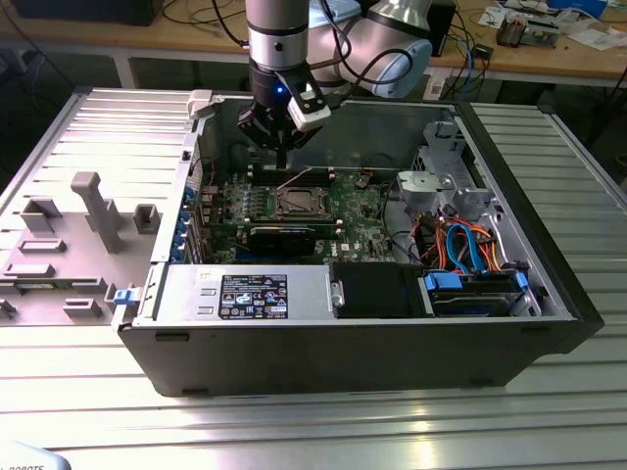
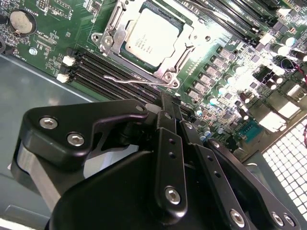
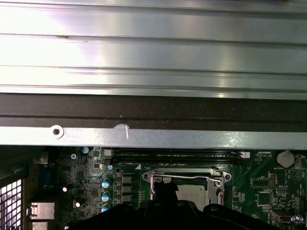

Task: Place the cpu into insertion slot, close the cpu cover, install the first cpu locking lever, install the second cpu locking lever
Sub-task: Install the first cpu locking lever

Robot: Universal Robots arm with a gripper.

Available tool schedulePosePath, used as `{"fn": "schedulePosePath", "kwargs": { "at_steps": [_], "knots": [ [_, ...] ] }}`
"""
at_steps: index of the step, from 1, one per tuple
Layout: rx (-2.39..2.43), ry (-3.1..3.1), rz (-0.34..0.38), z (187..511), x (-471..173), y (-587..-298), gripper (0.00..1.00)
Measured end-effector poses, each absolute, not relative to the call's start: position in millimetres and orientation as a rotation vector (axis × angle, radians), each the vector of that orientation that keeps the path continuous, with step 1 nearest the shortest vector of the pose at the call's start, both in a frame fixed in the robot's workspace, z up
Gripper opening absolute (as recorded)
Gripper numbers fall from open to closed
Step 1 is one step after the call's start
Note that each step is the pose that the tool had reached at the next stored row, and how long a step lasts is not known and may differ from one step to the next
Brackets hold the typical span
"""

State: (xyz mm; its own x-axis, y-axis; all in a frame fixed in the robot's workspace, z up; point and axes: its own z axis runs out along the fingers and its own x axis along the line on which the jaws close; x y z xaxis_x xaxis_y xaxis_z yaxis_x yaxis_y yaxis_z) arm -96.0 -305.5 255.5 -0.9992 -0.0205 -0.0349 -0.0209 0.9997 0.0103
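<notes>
One grey chip (image 2: 153,40) lies flat in its socket (image 1: 294,204) on the green circuit board (image 2: 53,38). We see the silver cover frame (image 2: 181,53) folded down around it, with the chip's top showing bare through the square cut-out. A thin wire lever (image 2: 127,80) slants away from the frame's corner, out over the long black memory slots (image 2: 96,67); it is not hooked down. Just past that lever, in the second wrist view, the gripper (image 2: 171,101) points at the board over the memory slots, its two black fingers (image 2: 165,129) drawn together with nothing between them. We cannot tell whether the tips touch the lever or the board. In the exterior view the gripper (image 1: 282,164) hangs inside the open computer case (image 1: 343,343), near the socket on its far side, and the case rests on a ribbed metal table (image 1: 294,431).
</notes>
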Motion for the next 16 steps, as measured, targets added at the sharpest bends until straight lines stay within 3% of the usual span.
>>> {"fn": "schedulePosePath", "kwargs": {
  "at_steps": [16],
  "knots": [
    [-0.027,3.106,0.066,252.7,-95.0,-305.6,0.11]
  ]
}}
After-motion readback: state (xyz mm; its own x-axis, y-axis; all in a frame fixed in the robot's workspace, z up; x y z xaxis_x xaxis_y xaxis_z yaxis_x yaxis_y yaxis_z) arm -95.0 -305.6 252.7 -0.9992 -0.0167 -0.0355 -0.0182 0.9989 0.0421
